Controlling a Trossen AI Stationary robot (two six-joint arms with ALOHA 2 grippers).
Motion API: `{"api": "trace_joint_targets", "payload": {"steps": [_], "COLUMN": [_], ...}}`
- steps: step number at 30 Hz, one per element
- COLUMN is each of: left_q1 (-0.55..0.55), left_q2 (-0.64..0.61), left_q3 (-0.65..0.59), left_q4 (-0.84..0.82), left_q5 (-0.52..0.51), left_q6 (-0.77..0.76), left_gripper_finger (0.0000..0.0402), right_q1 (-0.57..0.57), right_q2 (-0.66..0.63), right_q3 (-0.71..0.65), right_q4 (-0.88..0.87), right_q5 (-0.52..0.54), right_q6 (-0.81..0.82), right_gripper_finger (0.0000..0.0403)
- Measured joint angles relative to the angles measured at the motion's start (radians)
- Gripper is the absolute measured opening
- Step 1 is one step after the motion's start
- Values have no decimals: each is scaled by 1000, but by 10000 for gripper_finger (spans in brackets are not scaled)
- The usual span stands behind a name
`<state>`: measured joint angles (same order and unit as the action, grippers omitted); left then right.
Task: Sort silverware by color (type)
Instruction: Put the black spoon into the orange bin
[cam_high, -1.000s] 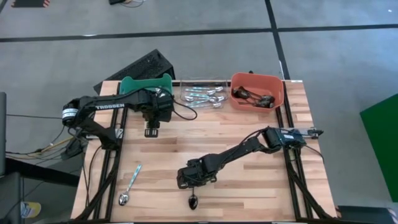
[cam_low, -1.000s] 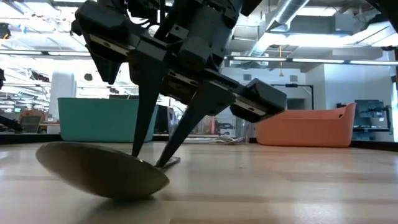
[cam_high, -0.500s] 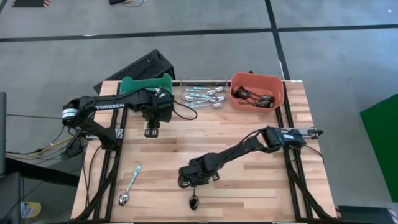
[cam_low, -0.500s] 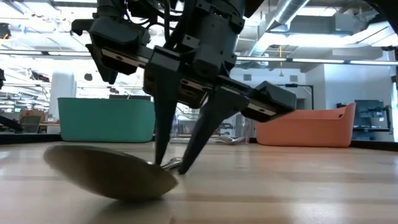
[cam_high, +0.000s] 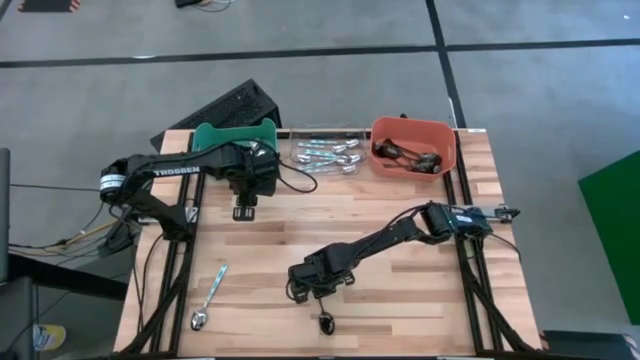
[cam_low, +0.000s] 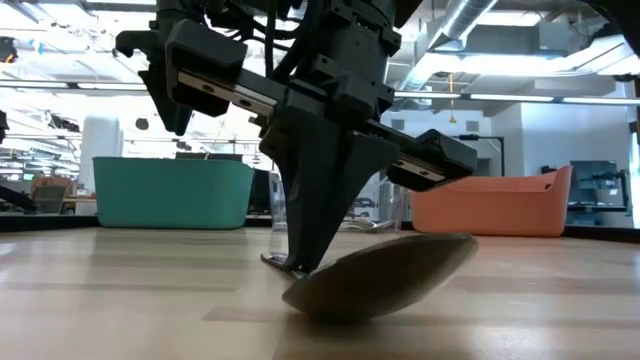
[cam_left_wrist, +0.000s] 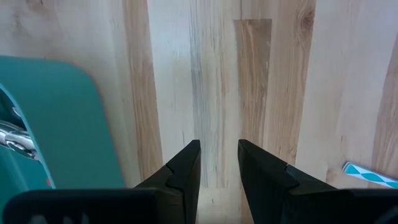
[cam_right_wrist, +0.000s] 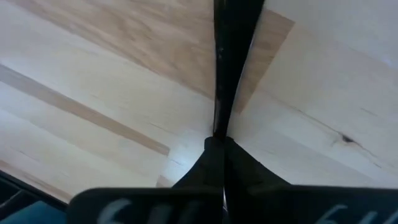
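Dark-handled spoon (cam_high: 325, 320), rounded metal bowl tilted, thin handle pinched in closed right gripper (cam_high: 318, 291), smooth wooden table (cam_high: 400, 300)

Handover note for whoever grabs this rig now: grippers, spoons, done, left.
Right gripper: shut on dark-handled spoon near the table's front edge, bowl tipped up in the low view.
Left gripper: open, empty, waiting in front of the teal bin.
Done: spoons already in the teal bin, clear bin and orange bin.
Left: carry the held spoon to its bin; teal-handled spoon lies unsorted at front left.
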<state>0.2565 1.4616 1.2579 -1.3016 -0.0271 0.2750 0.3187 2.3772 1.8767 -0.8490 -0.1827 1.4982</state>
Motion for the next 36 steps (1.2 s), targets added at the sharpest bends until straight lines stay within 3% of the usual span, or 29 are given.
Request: {"api": "trace_joint_targets", "payload": {"steps": [15,24,36], "left_q1": [0,0,0], "left_q2": [0,0,0], "left_q3": [0,0,0], "left_q4": [1,20,21], "left_q5": [-2,-2,-2], "left_q6": [16,20,21], "left_gripper_finger": [96,96,96], "right_q1": [13,21,31], "right_q2": [-43,-65,-120], "right_q3": [-5,-5,-6], "right_q4": [-18,-287,-297], "right_q5": [64,78,137], "right_q6": [-41,-87,-69], "right_gripper_finger": [5,5,5]}}
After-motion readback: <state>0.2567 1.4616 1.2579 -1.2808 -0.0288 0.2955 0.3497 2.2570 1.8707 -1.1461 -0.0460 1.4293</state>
